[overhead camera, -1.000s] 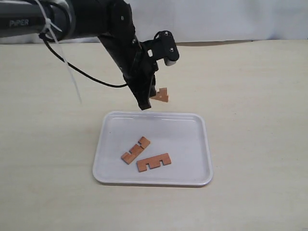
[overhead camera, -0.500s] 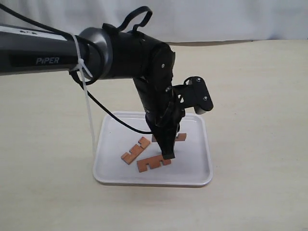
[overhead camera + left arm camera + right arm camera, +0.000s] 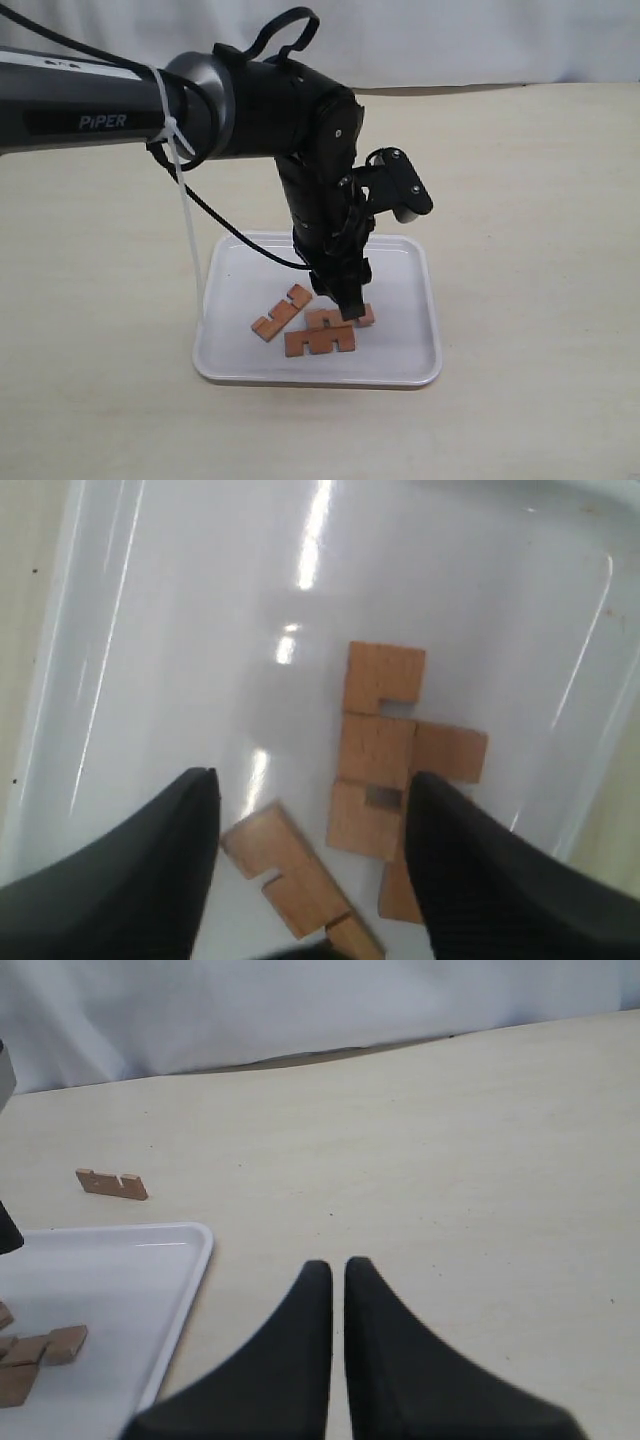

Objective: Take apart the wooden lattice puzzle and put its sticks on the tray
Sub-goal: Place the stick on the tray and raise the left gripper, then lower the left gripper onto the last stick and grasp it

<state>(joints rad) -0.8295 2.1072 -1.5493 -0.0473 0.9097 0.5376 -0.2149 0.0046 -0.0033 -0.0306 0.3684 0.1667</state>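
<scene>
The white tray (image 3: 415,262) holds three loose reddish-brown sticks: one (image 3: 281,312) at its left, one (image 3: 320,341) near its front rim, and one (image 3: 340,317) lying partly on the second. My left gripper (image 3: 350,303) hangs open just above that pile; the left wrist view shows its fingers (image 3: 190,825) spread over the sticks (image 3: 378,750) with nothing between them. A fourth stick (image 3: 112,1183) lies on the table beyond the tray (image 3: 150,1260), hidden behind the arm in the exterior view. No assembled lattice shows. My right gripper (image 3: 330,1266) is shut and empty above bare table.
The left arm and its black cable (image 3: 200,215) cross above the tray's back left. A pale cloth backdrop (image 3: 480,40) bounds the table's far edge. The right arm is out of the exterior view.
The left gripper came from beyond the tray's far rim over the tray with a stick, then opened. That stick now lies in the tray beside the other two.
</scene>
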